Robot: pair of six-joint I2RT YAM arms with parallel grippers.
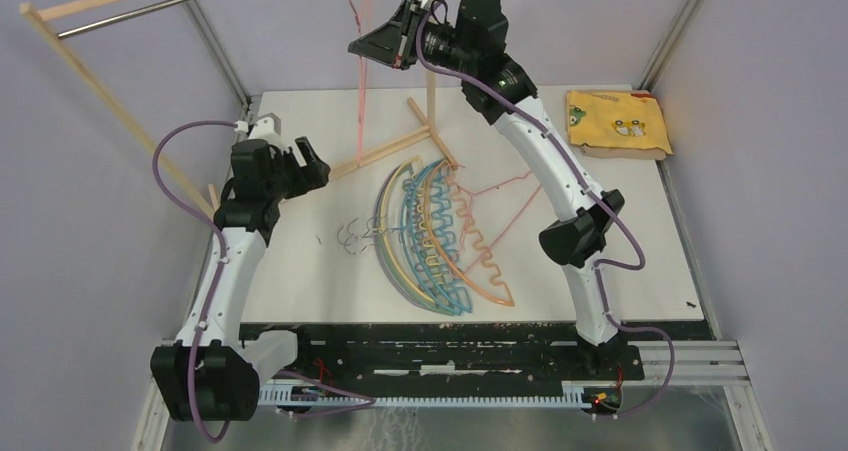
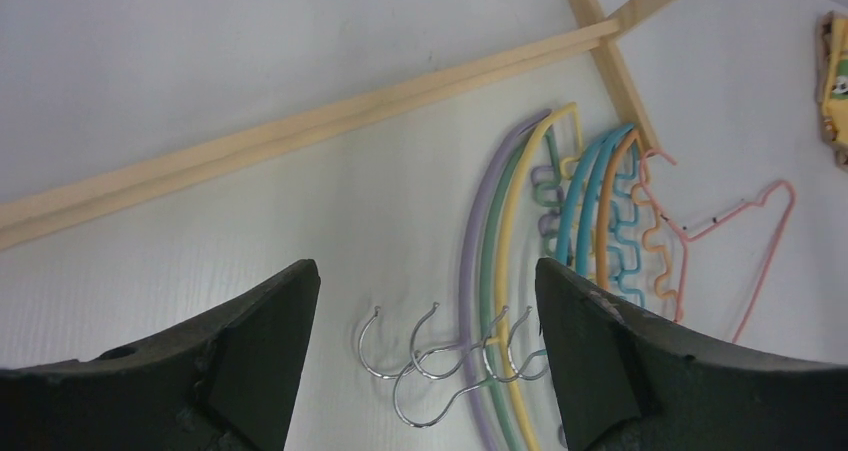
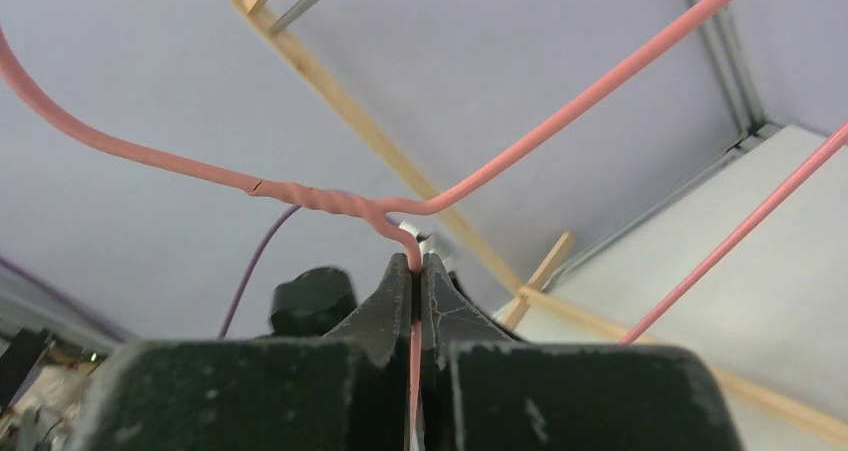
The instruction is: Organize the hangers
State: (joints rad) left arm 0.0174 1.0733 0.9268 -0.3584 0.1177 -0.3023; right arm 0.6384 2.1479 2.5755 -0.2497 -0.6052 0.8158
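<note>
My right gripper (image 1: 398, 46) is raised high at the back and shut on a pink wire hanger (image 1: 361, 91), which dangles below it. In the right wrist view the fingers (image 3: 415, 276) pinch the hanger (image 3: 330, 199) just under its twisted neck. A pile of pastel hangers (image 1: 440, 236) lies mid-table: purple, green, yellow, teal, blue and orange. Their metal hooks (image 1: 362, 236) point left. Another pink hanger (image 1: 520, 199) lies at the pile's right. My left gripper (image 1: 312, 166) is open and empty, above the table left of the pile. The hooks (image 2: 440, 356) show between its fingers.
The light wooden rack frame (image 1: 100, 81) with its metal rod (image 1: 170, 6) stands at the back left. Its wooden base bars (image 1: 385, 151) cross the table behind the pile. A folded yellow cloth (image 1: 615, 121) lies at the back right corner.
</note>
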